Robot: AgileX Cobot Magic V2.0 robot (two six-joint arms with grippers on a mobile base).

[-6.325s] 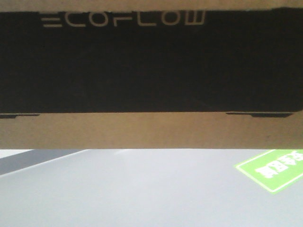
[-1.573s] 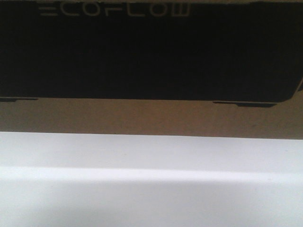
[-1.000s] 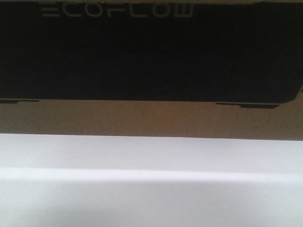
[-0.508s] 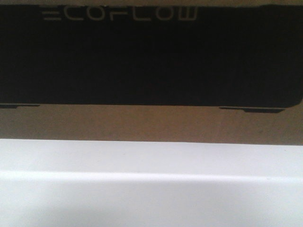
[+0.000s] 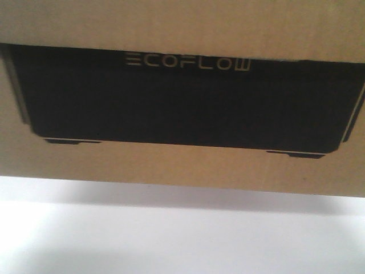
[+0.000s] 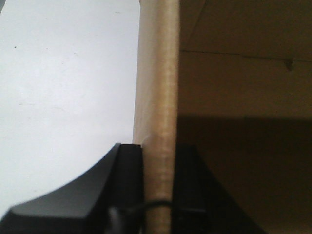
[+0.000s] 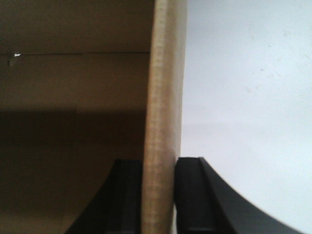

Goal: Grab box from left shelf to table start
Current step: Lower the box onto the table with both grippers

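The box [image 5: 182, 154] is filling the upper two thirds of the front-facing view. Its brown cardboard face is carrying a black rectangular panel [image 5: 182, 103] with the word "ECOFLOW" printed in thin pale letters near the panel's top edge. Two short dark tabs are showing along the panel's lower edge, one toward each end.

Below the box, the table [image 5: 182, 240] is appearing as a plain, smooth white surface. A soft grey shadow is lying on the white directly under the carton's bottom edge. The front view is not showing whether the carton is touching the surface or hanging just above it. No shelf and no other part of the room is visible; the carton and the white top are taking up the whole field.

In the left wrist view, the left gripper [image 6: 158, 195] is pinching an upright cardboard wall of the box [image 6: 161, 97], one black finger [image 6: 124, 185] on the outer side and one on the inner side. The white tabletop [image 6: 63, 87] is lying to the outside of the wall, and the shaded cardboard interior is lying to the inside.

In the right wrist view, the right gripper [image 7: 158, 200] is likewise clamping the opposite wall [image 7: 163, 97], with black fingers [image 7: 192, 195] pressed against both faces. The white surface [image 7: 248, 97] is extending away on the outer side.
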